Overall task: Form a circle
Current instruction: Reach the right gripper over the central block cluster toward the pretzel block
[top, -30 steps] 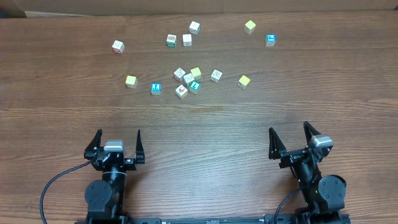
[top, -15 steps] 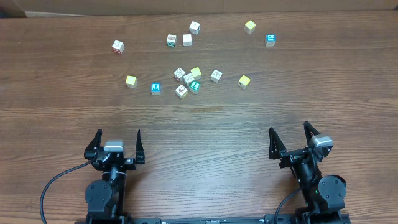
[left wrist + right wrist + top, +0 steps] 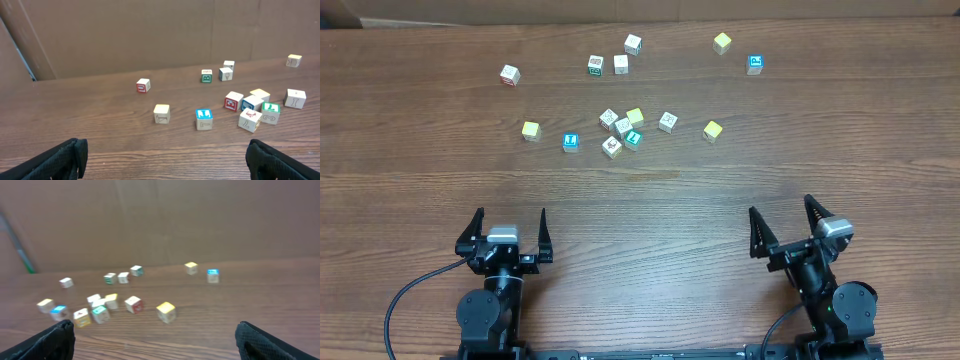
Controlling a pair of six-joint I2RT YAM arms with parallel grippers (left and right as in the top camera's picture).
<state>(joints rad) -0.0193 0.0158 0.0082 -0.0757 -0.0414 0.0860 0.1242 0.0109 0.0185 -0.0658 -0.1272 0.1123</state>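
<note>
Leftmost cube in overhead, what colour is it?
The leftmost cube is white with a red symbol; left wrist view shows it best.

Table: a wide wooden table, dark brown, fills nearly the whole overhead view.
Grain: long streaks run left to right, with faint board seams parallel to them.
Far edge: the tabletop ends in a straight line at the foot of the back panel.
Back panel: a plain brown, cardboard-like back panel stands upright behind the table, with a faint vertical seam right of centre.
Side panel: a second brown side panel slants in at the left, bordered by a thin bluish-grey edge strip.
Light: soft and even, leaving short shadows and a dull sheen on the wood.
</note>
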